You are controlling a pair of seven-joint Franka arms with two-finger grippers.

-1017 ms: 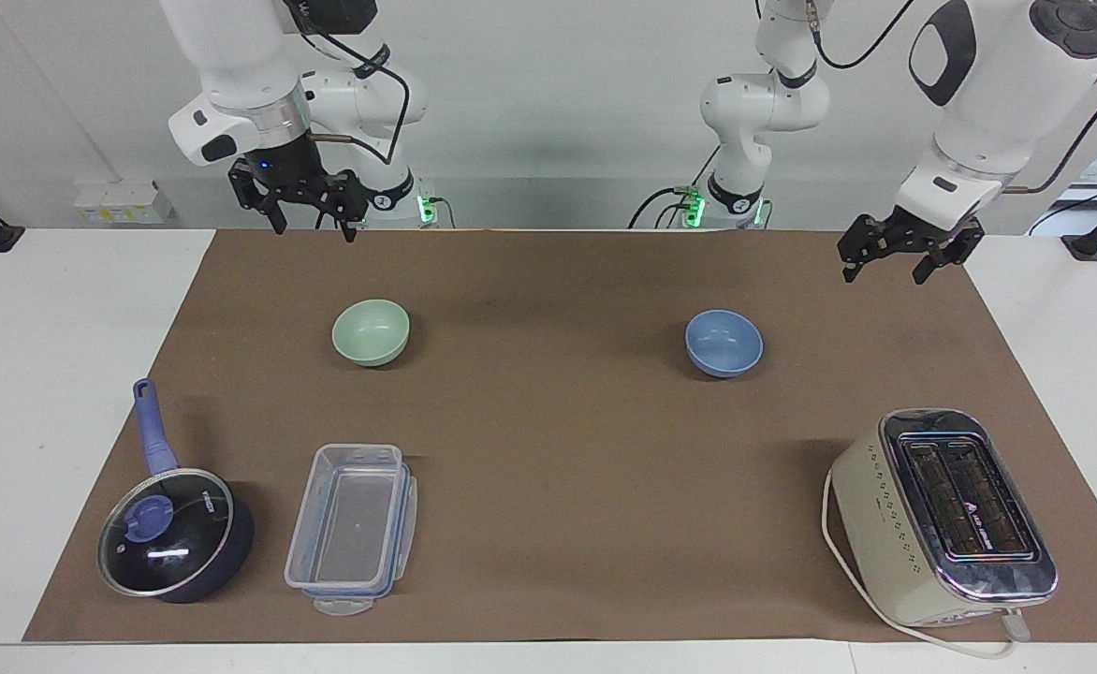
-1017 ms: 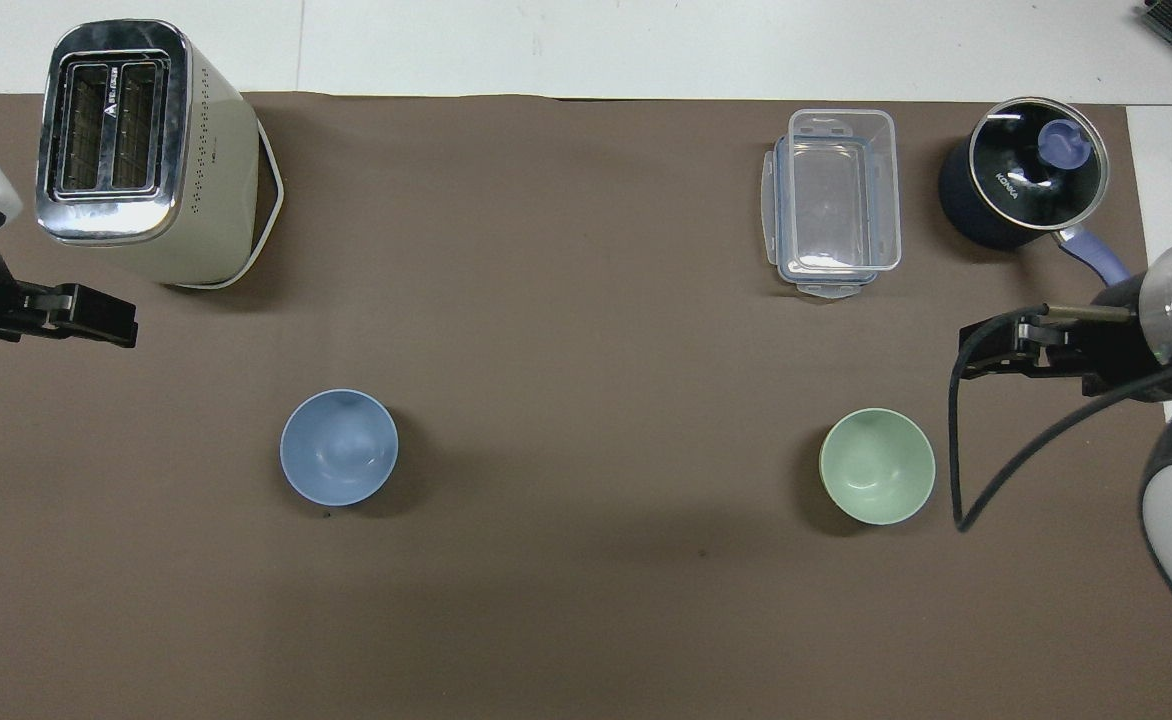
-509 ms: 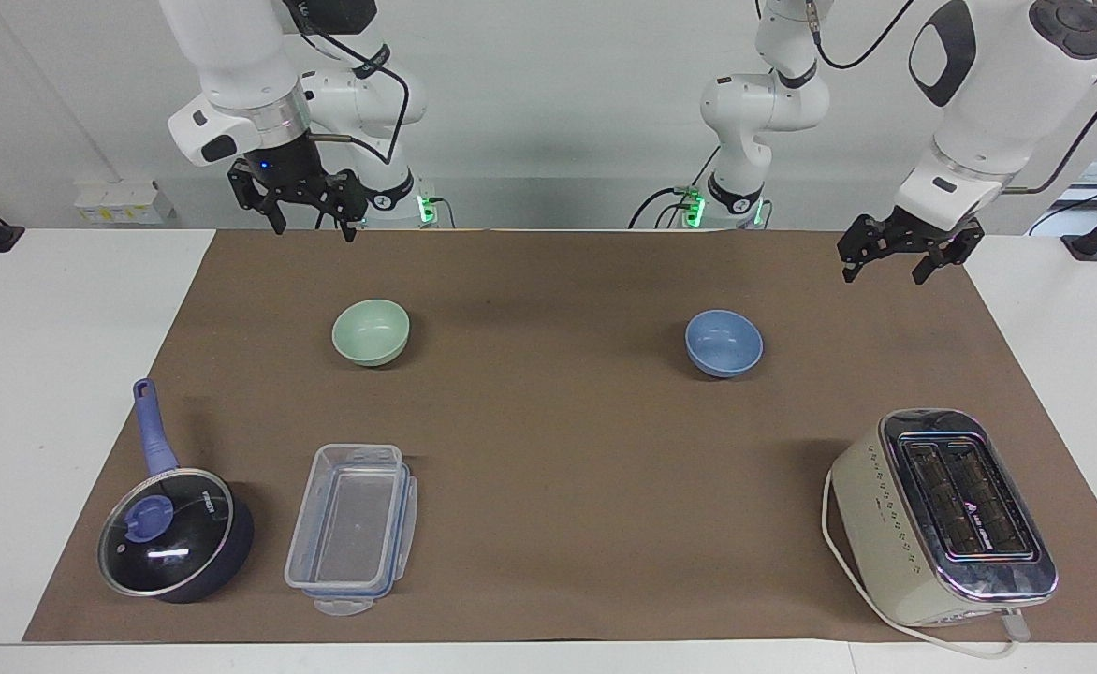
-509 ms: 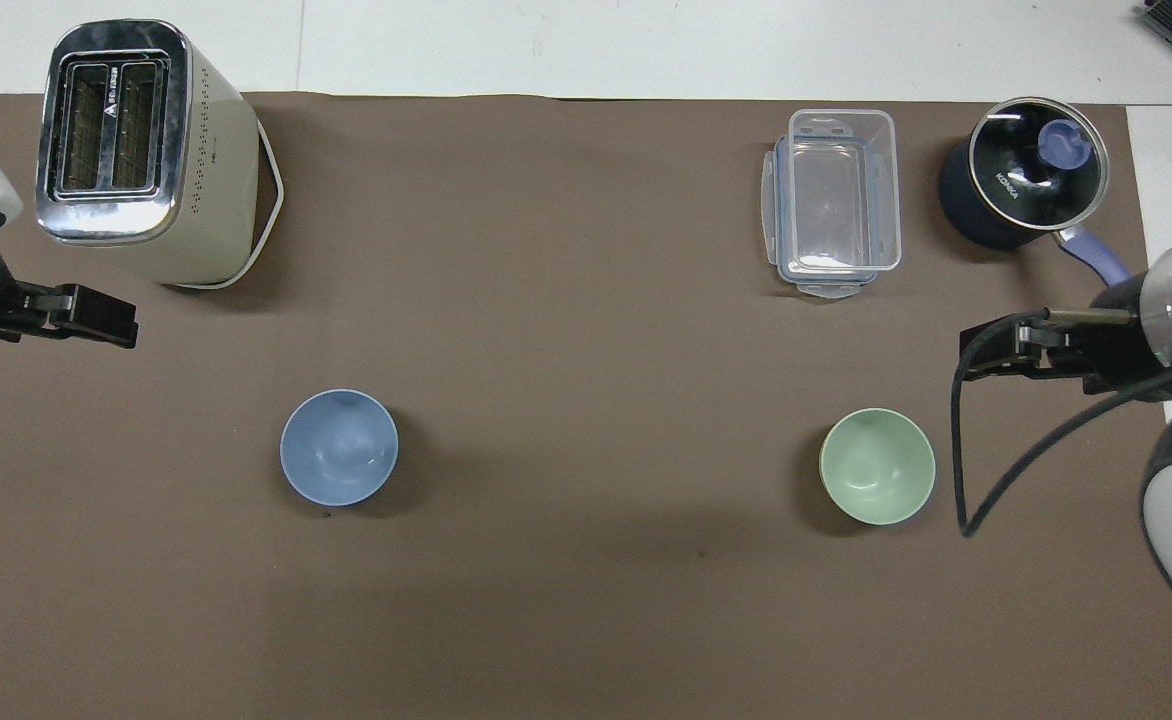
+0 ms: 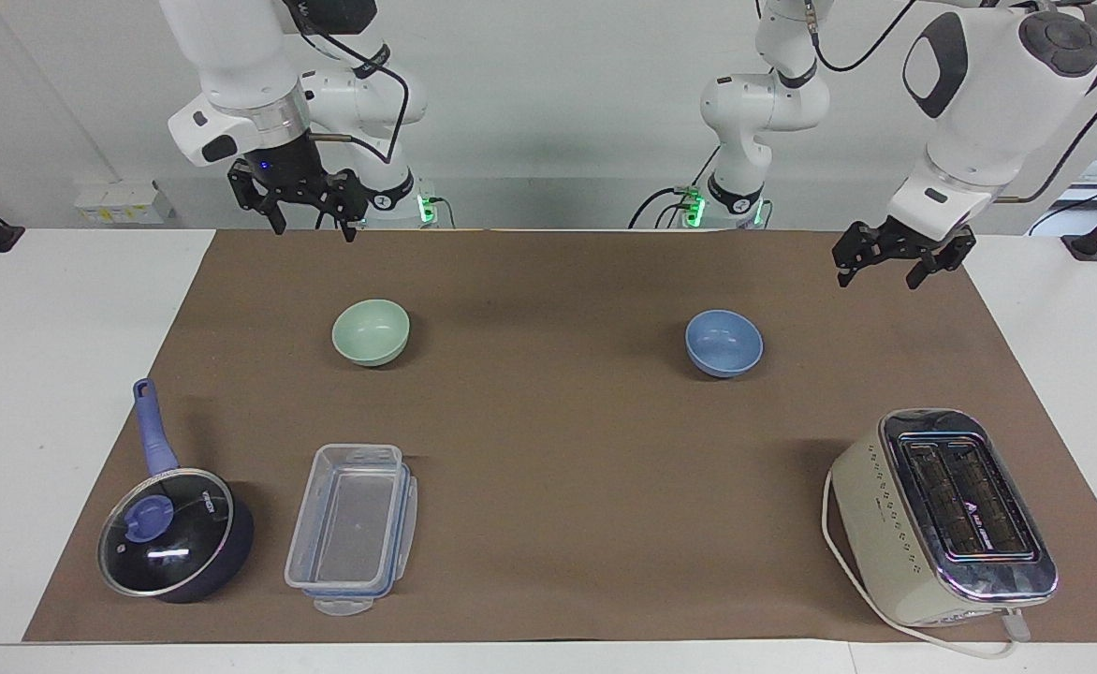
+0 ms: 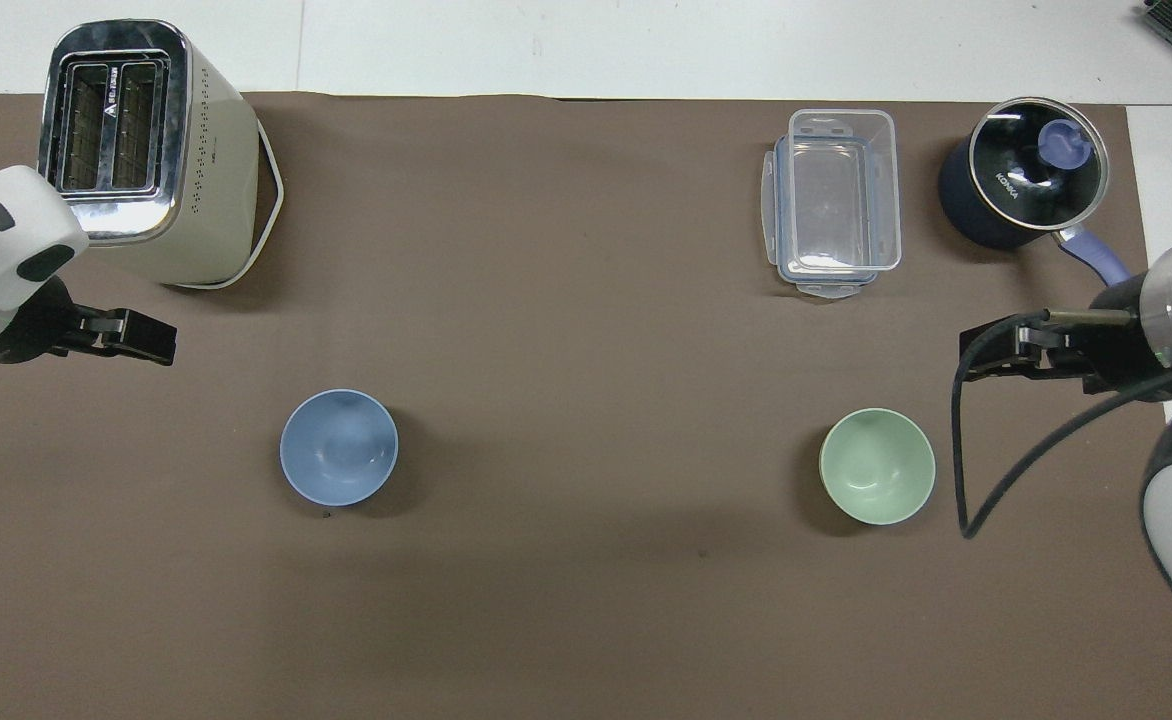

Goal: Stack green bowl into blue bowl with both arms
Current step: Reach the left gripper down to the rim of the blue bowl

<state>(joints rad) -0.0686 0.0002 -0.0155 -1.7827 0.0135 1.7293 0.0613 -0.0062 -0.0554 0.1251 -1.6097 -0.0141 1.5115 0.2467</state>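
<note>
The green bowl sits upright and empty on the brown mat toward the right arm's end. The blue bowl sits upright and empty toward the left arm's end, well apart from it. My right gripper hangs open and empty in the air over the mat beside the green bowl, not touching it. My left gripper hangs open and empty over the mat between the blue bowl and the toaster.
A cream toaster stands farther from the robots at the left arm's end. A clear plastic container and a dark blue lidded saucepan stand farther out than the green bowl.
My left gripper has shifted a little toward the middle of the table, closer to the blue bowl. The right gripper and both bowls have barely moved.
</note>
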